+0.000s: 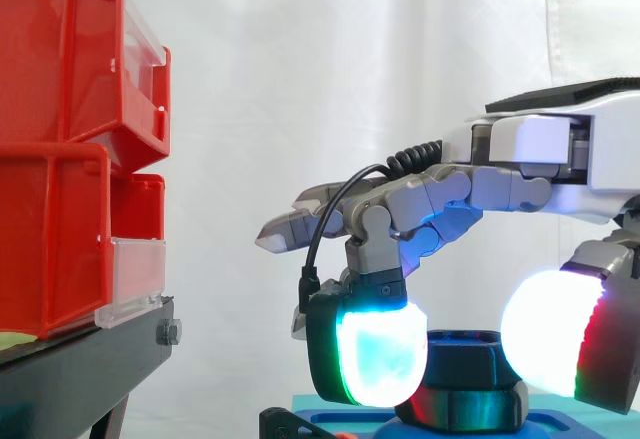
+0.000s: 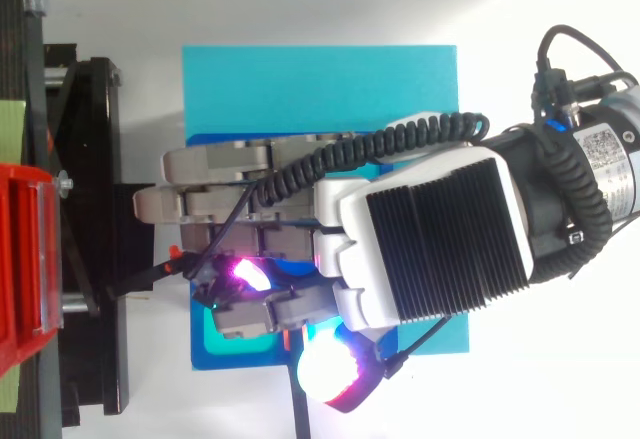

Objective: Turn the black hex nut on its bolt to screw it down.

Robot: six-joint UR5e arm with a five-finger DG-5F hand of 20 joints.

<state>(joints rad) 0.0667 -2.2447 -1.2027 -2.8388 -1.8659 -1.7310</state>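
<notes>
Black hex nut [image 1: 468, 404], stiff, light, likely slick; hold across opposite flats, where hand [image 1: 470, 194] pinches it between curled finger and thumb.

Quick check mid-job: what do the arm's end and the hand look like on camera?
The hand has a white shell with a black ribbed panel on its back. Its fingers are grey segments ending in thick dark-backed pads glowing cyan-green, white and magenta. The arm's wrist is a dark cylinder with a silvery labelled band.
</notes>
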